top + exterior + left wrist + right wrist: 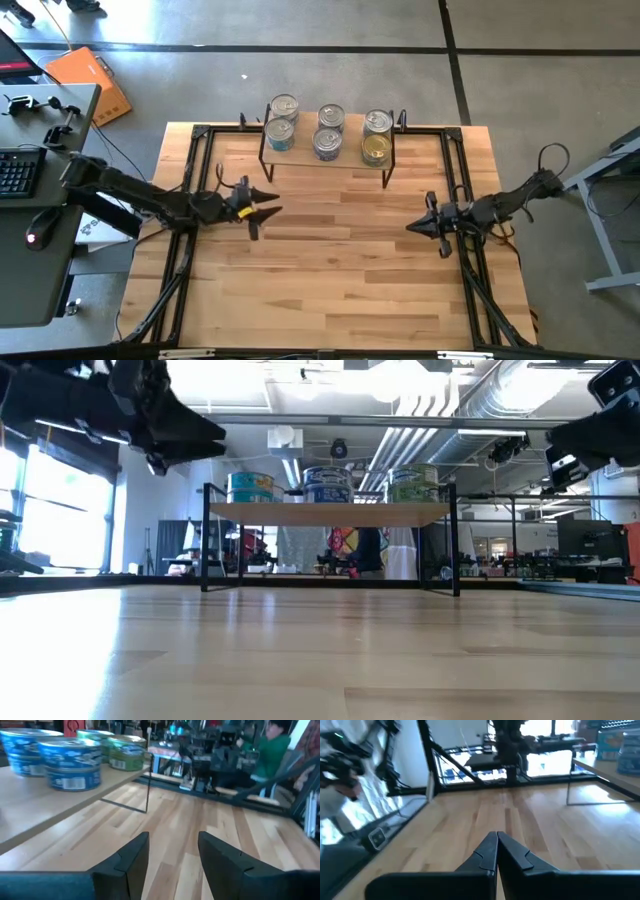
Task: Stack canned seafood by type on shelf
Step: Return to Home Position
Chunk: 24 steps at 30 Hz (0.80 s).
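Observation:
The shelf (300, 158), a light-wood board on thin black legs, stands at the table's far edge. Several cans of seafood stand on it in three columns: blue-labelled ones (70, 762) to the left and middle, green-labelled ones (125, 752) to the right, one of them gold-topped (376, 150). My left gripper (268, 207) hovers open above the bare table, left of centre and nearer than the shelf, with nothing between its fingers (135, 857). My right gripper (410, 228) is shut and empty over the table's right half, its tips (496, 839) pointing left.
Black metal rails (190, 180) run along the table's left, right and far edges. Bare wooden tabletop (340, 270) lies between the two arms and toward the near edge. Beyond the table a person in a green top (272, 745) sits among equipment.

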{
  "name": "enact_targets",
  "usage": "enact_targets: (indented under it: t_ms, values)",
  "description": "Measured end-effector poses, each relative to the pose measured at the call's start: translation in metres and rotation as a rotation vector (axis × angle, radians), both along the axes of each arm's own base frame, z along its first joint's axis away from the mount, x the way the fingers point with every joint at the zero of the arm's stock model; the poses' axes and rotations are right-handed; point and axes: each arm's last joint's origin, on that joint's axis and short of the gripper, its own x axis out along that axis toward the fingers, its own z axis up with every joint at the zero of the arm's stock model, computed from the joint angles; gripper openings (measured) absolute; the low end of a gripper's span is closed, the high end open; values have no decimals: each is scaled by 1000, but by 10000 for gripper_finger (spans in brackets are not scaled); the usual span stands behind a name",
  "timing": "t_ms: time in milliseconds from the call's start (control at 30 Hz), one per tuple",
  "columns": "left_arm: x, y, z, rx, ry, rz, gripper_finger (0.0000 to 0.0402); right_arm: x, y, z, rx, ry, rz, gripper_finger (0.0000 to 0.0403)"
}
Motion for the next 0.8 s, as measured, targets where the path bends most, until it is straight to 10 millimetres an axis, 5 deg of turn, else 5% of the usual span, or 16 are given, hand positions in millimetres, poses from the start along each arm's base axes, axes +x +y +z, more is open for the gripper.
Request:
enact_targets:
  t_ms: [367,800]
  values:
    - [-34,20,-15,-96,-102,-14,137,-2,-3,2,44,-26,78,0]
    - [-58,36,-10,-98,-139,-33,111,-1,-11,5,-6,-14,31,0]
